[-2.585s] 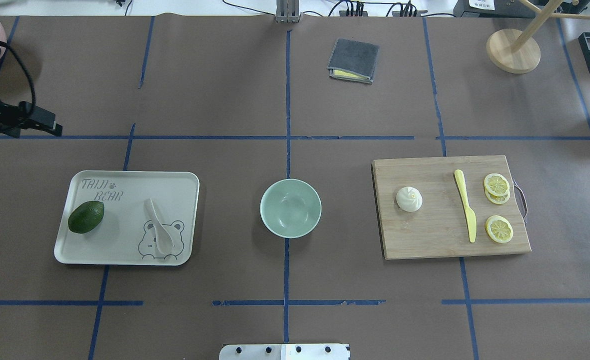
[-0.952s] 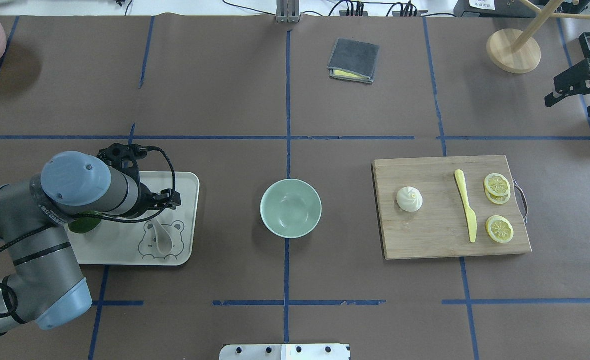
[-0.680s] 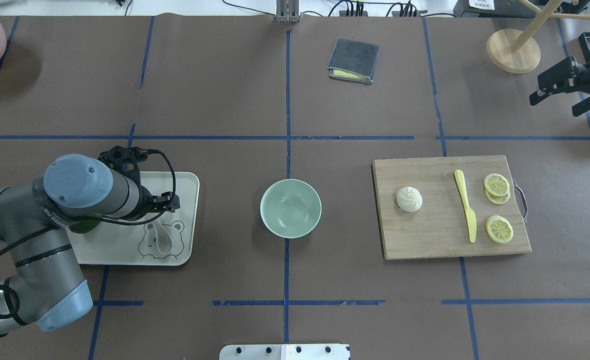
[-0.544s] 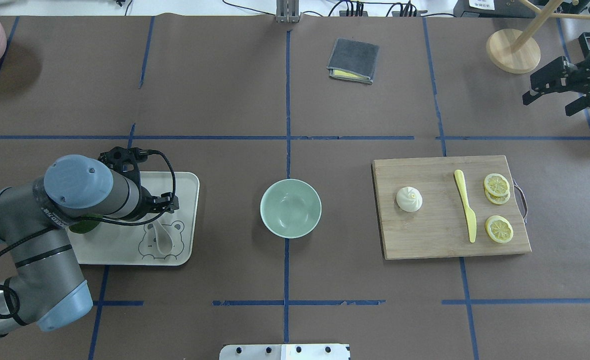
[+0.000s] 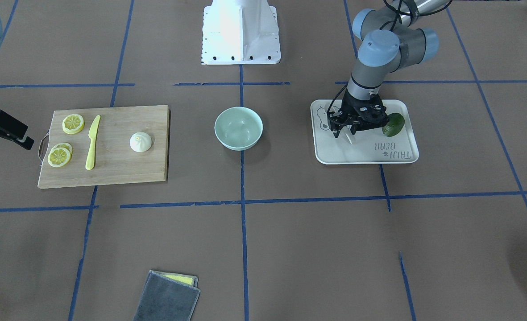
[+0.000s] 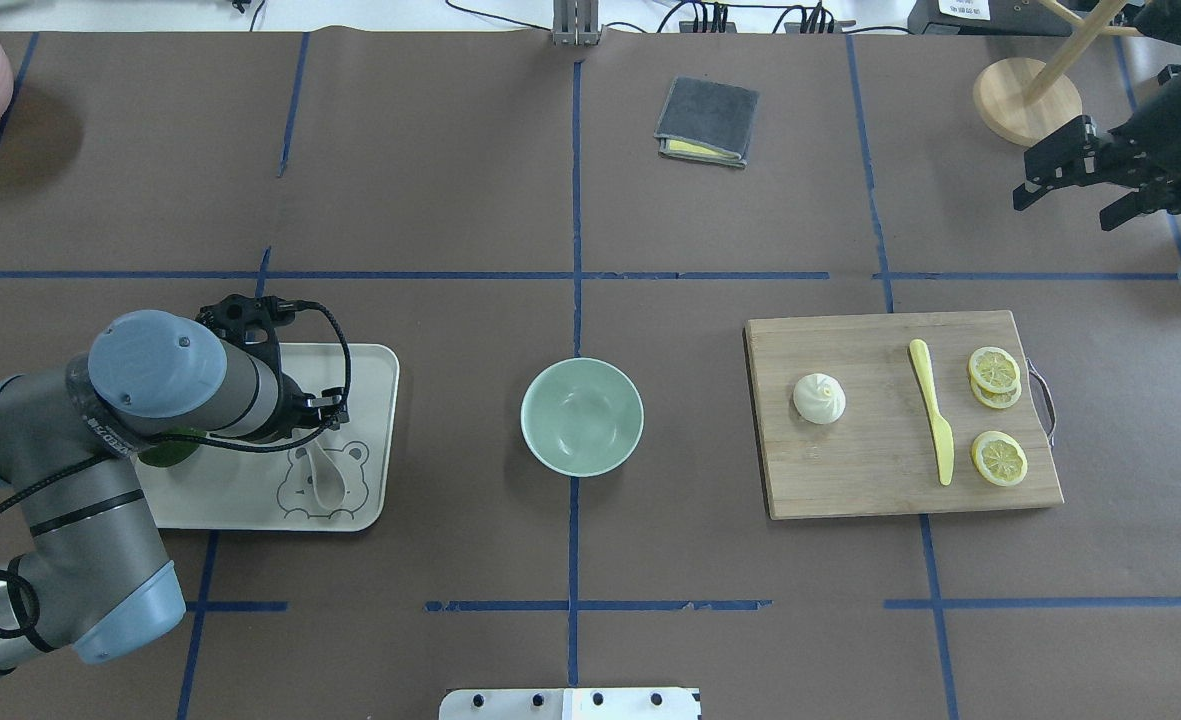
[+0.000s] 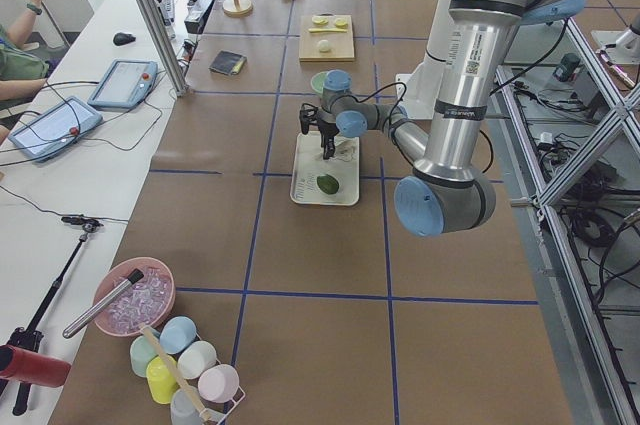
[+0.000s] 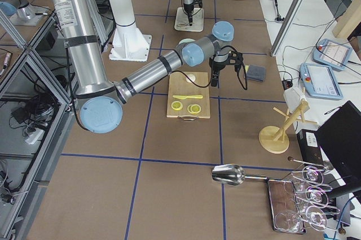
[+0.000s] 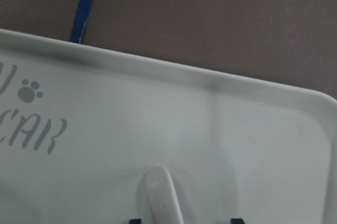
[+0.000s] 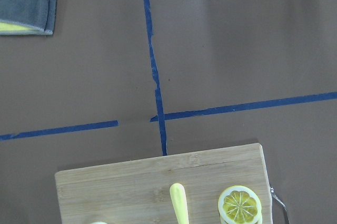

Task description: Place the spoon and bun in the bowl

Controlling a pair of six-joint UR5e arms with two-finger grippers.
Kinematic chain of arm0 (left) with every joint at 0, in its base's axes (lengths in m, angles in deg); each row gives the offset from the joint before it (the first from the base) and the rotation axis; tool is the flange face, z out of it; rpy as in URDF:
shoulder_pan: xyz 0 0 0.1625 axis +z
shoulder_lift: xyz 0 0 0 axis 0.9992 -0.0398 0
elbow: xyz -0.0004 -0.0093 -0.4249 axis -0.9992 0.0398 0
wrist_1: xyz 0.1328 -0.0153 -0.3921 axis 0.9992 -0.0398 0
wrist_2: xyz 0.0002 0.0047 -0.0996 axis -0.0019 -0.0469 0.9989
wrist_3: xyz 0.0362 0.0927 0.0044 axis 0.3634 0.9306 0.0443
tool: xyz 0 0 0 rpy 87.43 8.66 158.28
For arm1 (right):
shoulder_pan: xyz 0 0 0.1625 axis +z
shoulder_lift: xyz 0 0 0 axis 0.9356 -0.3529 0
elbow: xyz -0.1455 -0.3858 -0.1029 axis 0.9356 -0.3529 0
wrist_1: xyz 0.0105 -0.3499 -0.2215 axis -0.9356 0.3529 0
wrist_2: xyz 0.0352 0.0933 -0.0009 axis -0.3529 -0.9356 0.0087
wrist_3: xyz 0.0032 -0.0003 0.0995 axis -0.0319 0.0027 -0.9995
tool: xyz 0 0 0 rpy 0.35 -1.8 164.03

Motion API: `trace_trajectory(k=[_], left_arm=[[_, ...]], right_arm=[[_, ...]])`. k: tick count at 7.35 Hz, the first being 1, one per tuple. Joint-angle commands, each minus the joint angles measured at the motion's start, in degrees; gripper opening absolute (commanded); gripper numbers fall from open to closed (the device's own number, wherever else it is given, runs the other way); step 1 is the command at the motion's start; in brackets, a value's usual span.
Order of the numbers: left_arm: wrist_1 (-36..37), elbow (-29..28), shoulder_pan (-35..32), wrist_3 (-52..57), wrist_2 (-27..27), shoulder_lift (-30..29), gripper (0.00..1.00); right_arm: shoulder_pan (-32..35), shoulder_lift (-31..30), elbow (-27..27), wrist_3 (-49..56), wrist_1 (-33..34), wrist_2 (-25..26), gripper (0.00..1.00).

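Looking from overhead, you lose the left gripper (image 5: 349, 130) behind its own arm. The front-facing view gives it to you, low over the flat beige bear-printed tray (image 6: 375, 372), right of the bowl there. The left wrist camera adds what neither shows: the rounded, matte off-white handle end of the spoon (image 9: 159, 195) lies between two dark fingertips (image 9: 135, 221), jaws apart and not clamped. Overhead, the spoon's scoop rests on the printed bear. The dark green avocado (image 5: 393, 124), mostly hidden overhead, shows plainly from the front, just beside the gripper on the tray. The smooth mint-green bowl (image 6: 548, 447) stands at centre. The pleated white bun (image 6: 819, 398) sits on the wooden cutting board (image 6: 850, 480), right of the bowl, with a yellow plastic knife (image 6: 932, 410) and lemon slices (image 6: 999, 458) farther right. The right gripper (image 6: 1062, 210) hangs beyond the board's far right corner, fingers spread, gripping nothing. Its wrist camera catches the board's far edge, the knife handle and two stacked lemon slices.
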Motion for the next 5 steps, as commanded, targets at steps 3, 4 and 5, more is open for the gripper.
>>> trace_trajectory(k=[3, 4, 5], left_arm=[[0.87, 0.84, 0.00, 0.00, 0.16, 0.09, 0.04], [3.14, 2.15, -0.09, 0.08, 0.16, 0.00, 0.00], [5.08, 3.65, -0.35, 0.08, 0.16, 0.00, 0.00]], right_arm=[[-0.47, 0.31, 0.02, -0.36, 0.00, 0.54, 1.00], [-0.64, 0.31, 0.02, -0.36, 0.00, 0.80, 1.00], [-0.73, 0.22, 0.02, -0.45, 0.00, 0.89, 1.00]])
